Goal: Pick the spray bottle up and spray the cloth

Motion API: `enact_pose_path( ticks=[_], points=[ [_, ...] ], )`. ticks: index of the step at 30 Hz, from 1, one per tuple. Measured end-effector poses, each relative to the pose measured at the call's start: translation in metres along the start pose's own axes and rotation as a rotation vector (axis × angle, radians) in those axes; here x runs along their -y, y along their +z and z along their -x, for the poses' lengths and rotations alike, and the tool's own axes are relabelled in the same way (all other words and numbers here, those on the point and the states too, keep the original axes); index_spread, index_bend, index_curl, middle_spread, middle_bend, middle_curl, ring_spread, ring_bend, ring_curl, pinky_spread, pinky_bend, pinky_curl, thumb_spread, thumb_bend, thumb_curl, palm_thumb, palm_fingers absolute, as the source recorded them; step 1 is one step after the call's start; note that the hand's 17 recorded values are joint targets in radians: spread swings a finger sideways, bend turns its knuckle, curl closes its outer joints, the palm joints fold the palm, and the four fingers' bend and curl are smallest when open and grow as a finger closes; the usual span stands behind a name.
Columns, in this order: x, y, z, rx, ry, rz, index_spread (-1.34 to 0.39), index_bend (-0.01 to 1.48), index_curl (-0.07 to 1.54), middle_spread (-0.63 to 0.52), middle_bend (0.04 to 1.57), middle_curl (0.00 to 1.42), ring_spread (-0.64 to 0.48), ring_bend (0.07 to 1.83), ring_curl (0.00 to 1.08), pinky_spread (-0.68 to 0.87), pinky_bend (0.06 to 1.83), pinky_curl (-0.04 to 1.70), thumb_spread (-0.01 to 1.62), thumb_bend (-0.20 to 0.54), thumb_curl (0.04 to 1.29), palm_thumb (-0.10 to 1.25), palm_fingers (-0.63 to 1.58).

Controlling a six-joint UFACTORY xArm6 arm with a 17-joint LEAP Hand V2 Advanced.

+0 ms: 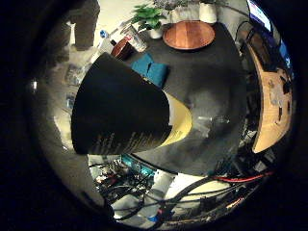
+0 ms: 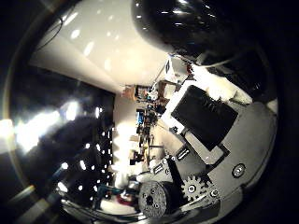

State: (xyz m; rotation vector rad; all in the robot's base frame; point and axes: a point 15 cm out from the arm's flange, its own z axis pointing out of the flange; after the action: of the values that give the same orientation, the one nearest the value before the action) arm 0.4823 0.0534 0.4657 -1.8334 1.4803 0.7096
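the spray bottle [image 1: 122, 113] fills much of the little finger side palm view, a dark body with a pale yellow band at one end, so it sits very close to the palm and is lifted clear of the dark counter [image 1: 216, 77] that shows beyond it. the thumb side palm view shows the hand [image 2: 210, 140] as white and black parts with a small gear, reaching in beside a glossy dark rounded surface that i cannot identify with certainty. whether the fingers are curled round the bottle or merely lie along it is not something i can tell, since no fingertip shows against the bottle's body. out past the bottle, on the counter, lies the folded teal cloth [image 1: 151, 69], well apart from the hand and just beside the bottle's dark edge as seen from the palm. farther off on the same counter are a round wooden tray [image 1: 188, 34], a small potted plant [image 1: 149, 20] in a white pot, a brown cup [image 1: 122, 48] and a whitish tub with a red label standing close together near the cloth. a light wooden desk [image 1: 272, 101] stands beyond the counter's right edge. the space under the counter's near edge is cluttered and too dim to sort out.
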Motion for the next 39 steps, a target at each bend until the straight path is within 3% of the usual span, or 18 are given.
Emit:
enact_pose_path(
  ticks=[6,16,27,39],
  points=[
    [-0.011,0.032,0.059,-0.001,-0.026,0.073,-0.20,1.15,0.74,-0.10,1.35,0.63,-0.16,1.48,0.59,-0.21,1.07,1.17,0.70,-0.019,0.86,1.00,1.18],
    [-0.036,0.077,0.112,-0.017,0.060,0.201,-0.21,1.15,0.74,-0.11,1.35,0.63,-0.17,1.48,0.58,-0.23,1.06,1.19,0.70,-0.021,0.87,1.00,1.19],
    [-0.050,0.114,0.111,-0.119,0.172,0.298,-0.23,1.12,0.74,-0.12,1.35,0.63,-0.17,1.48,0.58,-0.24,1.05,1.19,0.78,-0.015,0.86,0.94,1.19],
    [-0.053,0.137,0.051,-0.239,0.322,0.393,-0.24,1.11,0.74,-0.13,1.35,0.62,-0.17,1.48,0.58,-0.25,1.06,1.17,0.93,-0.015,0.81,0.97,1.20]
  ],
)
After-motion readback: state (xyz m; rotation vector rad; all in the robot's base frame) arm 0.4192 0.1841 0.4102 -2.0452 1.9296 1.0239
